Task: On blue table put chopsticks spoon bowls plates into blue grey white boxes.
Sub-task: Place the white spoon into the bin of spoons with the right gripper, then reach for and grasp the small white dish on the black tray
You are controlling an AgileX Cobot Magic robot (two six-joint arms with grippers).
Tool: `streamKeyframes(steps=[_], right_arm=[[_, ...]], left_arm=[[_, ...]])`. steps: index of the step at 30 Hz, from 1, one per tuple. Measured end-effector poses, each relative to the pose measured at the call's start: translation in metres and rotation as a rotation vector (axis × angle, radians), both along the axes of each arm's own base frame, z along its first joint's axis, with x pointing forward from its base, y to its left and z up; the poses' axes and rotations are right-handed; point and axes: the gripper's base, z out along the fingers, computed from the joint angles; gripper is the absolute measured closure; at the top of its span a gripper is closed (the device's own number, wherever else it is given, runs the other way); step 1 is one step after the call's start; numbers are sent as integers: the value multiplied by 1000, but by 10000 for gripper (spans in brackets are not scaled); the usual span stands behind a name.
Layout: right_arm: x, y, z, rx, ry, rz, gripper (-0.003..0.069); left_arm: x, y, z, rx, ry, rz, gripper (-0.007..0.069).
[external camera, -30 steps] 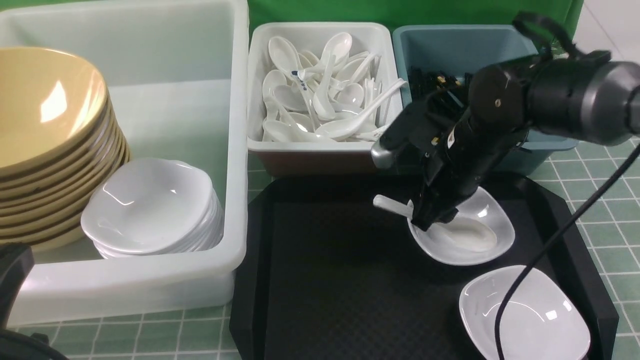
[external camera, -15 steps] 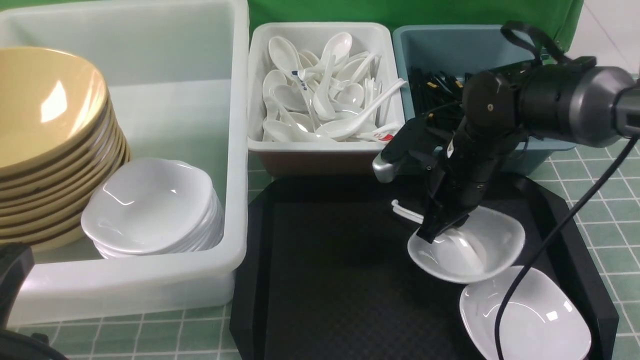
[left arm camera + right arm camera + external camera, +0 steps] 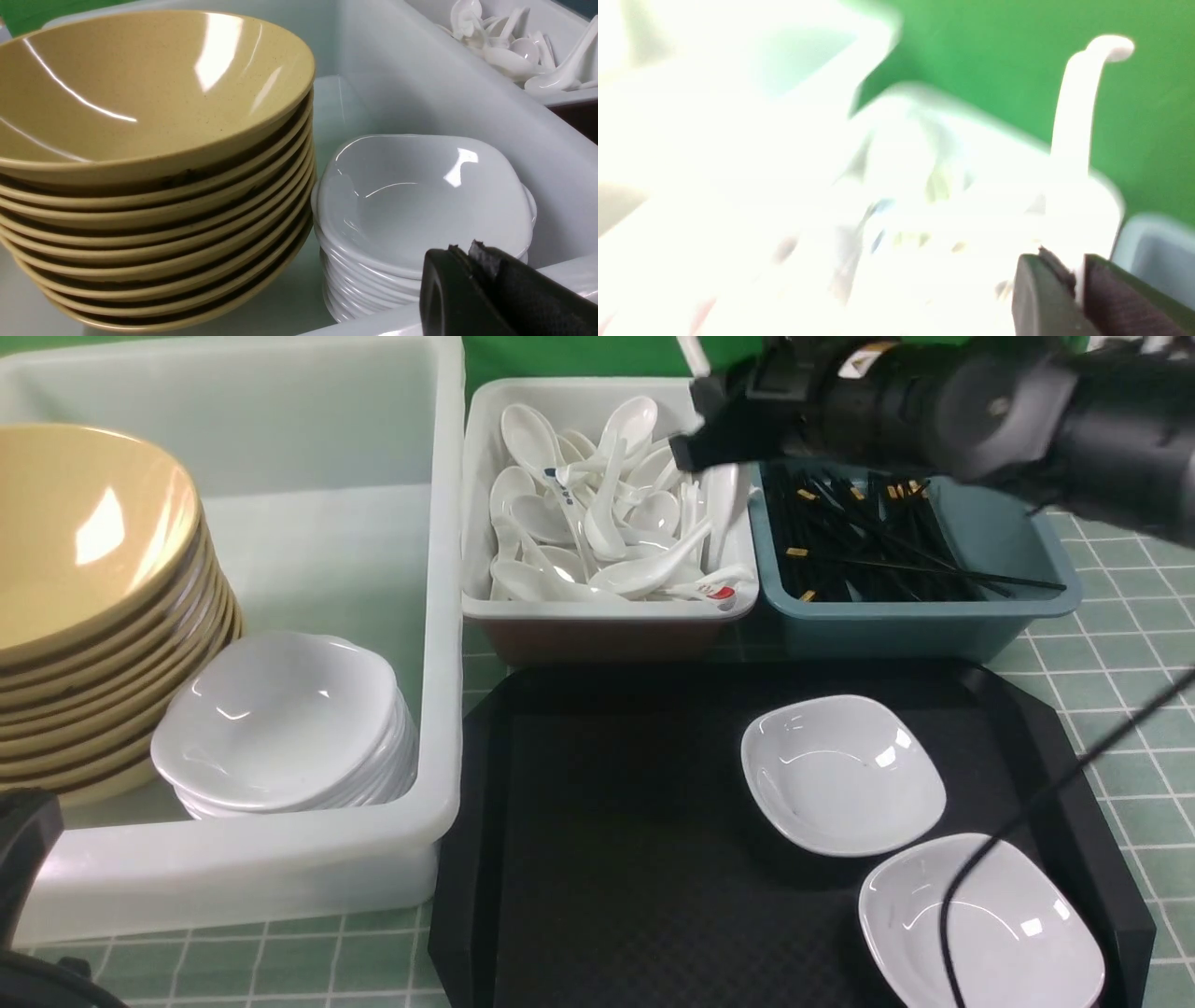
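My right gripper (image 3: 707,441) hangs over the white spoon box (image 3: 607,609), shut on a white spoon (image 3: 721,509). In the blurred right wrist view the spoon's handle (image 3: 1073,140) rises from the closed jaws of the gripper (image 3: 1066,260). Two white bowls (image 3: 845,775) (image 3: 980,924) sit on the black tray (image 3: 607,859). Black chopsticks (image 3: 868,537) lie in the blue box (image 3: 934,627). My left gripper (image 3: 463,248) is shut and empty at the big white box's front rim (image 3: 560,275), near the stack of white bowls (image 3: 420,200).
The big white box (image 3: 280,887) on the left holds a stack of yellow bowls (image 3: 84,569) and a stack of white bowls (image 3: 280,723). The spoon box holds several spoons. Green tiled table (image 3: 1120,672) shows right of the tray.
My right gripper has lifted the spoon out of the far white bowl and carried it up and back over the spoon box. That bowl has settled back on the tray.
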Motion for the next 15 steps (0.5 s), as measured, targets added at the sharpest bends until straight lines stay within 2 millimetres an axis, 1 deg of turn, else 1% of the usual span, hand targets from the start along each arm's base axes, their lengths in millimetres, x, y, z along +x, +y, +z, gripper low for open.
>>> streamKeyframes(steps=[1, 2, 3, 4, 5, 6, 8, 9, 10, 11, 12, 13, 15], right_arm=[[8, 3, -4, 10, -15, -13, 496], [17, 8, -11, 14, -12, -16, 447], [18, 8, -12, 14, -12, -16, 438], [27, 13, -19, 8, 2, -8, 368], [29, 16, -22, -6, 26, 13, 309], [29, 17, -25, -14, 41, 22, 291], [25, 17, -25, -89, 130, 108, 190], [22, 14, -23, -112, 164, 136, 170], [19, 9, -23, -134, 209, 161, 155], [14, 0, -20, -170, 278, 191, 140], [13, -1, -18, -171, 274, 189, 140], [6, -20, -15, -189, 425, 179, 130], [-3, -49, -17, -233, 615, 110, 125]], left_arm=[[0, 0, 0, 0, 0, 0, 623], [0, 0, 0, 0, 0, 0, 623], [0, 0, 0, 0, 0, 0, 623], [0, 0, 0, 0, 0, 0, 623], [0, 0, 0, 0, 3, 0, 623], [0, 0, 0, -1, 3, 0, 623], [0, 0, -1, -1, 13, -1, 623], [0, 0, -2, -1, 17, -1, 623], [0, 0, -2, 0, 20, -1, 623], [-1, 0, -2, 0, 24, -1, 623], [-1, 0, -2, 0, 25, -1, 623], [-1, 0, -3, -1, 29, -1, 623], [-1, 0, -3, -5, 30, 0, 623]])
